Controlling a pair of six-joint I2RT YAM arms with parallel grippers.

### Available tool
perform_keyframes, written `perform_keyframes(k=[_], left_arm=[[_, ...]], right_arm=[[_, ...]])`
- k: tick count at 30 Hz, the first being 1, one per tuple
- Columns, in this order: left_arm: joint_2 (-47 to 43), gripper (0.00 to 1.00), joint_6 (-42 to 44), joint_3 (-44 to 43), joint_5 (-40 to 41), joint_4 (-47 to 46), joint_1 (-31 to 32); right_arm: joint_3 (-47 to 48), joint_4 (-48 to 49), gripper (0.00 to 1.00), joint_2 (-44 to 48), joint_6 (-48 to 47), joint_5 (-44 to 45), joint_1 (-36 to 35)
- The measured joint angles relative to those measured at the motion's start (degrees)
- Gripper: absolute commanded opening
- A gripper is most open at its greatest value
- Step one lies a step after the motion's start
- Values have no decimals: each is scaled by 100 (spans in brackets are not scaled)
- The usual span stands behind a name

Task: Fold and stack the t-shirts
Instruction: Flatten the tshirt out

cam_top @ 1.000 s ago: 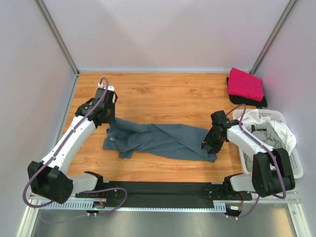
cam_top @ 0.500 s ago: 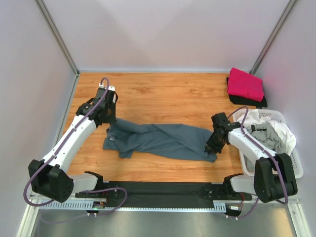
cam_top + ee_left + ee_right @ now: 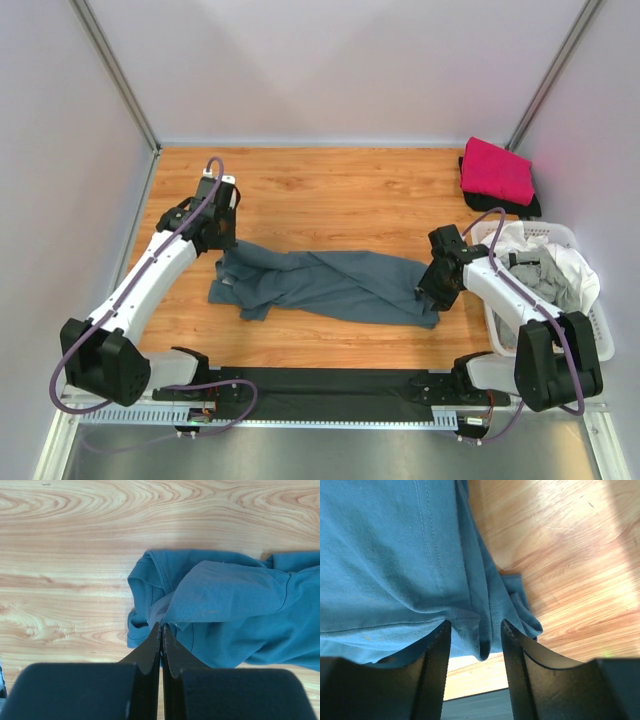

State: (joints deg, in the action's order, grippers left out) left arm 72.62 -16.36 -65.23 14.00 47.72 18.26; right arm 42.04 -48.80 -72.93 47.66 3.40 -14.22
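At the tip of the left arm, the left gripper (image 3: 161, 632) is pressed shut, its two black fingers meeting on a fold of the slate blue-grey t-shirt (image 3: 235, 605) beside what looks like the neckline. At the opposite end, the right gripper (image 3: 476, 640) is held apart, and a bunched hem of the same shirt lies between its fingers, unclamped. From above, the shirt is seen crumpled and twisted on the wooden table (image 3: 330, 190). Its long axis runs left to right between the two grippers, so each arm is nearest its own end. Spreading is judged to depend on a pull along that line.

How many layers are pinched on the left cannot be told. At the far right corner, a folded magenta-pink t-shirt (image 3: 495, 168) is stacked on a black t-shirt (image 3: 528, 208), which is mostly hidden. A white t-shirt (image 3: 520, 238) and a grey t-shirt (image 3: 545, 275) are heaped in the white lattice basket (image 3: 603, 345).
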Motion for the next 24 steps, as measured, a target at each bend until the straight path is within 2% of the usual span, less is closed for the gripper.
perform_keyframes(k=[4, 7, 17, 20, 21, 22, 23, 24], left_arm=[[48, 0, 2, -42, -4, 4, 0], [79, 0, 7, -87, -2, 2, 0], [210, 0, 15, -133, -2, 2, 0], [249, 0, 20, -173, -2, 2, 0], [254, 0, 20, -186, -4, 2, 0], [256, 0, 22, -201, -2, 2, 0], [256, 0, 22, -212, 0, 2, 0], [256, 0, 24, -227, 0, 4, 0]], right_arm=[[42, 9, 36, -7, -13, 63, 0], [48, 33, 34, -7, 13, 55, 0], [46, 238, 38, -13, 168, -94, 0], [46, 293, 29, -79, 168, -107, 0], [46, 308, 16, -109, 162, -107, 0], [46, 326, 7, -144, 138, -103, 0], [46, 345, 0, -173, 146, -103, 0], [48, 363, 1, -190, 142, -94, 0]])
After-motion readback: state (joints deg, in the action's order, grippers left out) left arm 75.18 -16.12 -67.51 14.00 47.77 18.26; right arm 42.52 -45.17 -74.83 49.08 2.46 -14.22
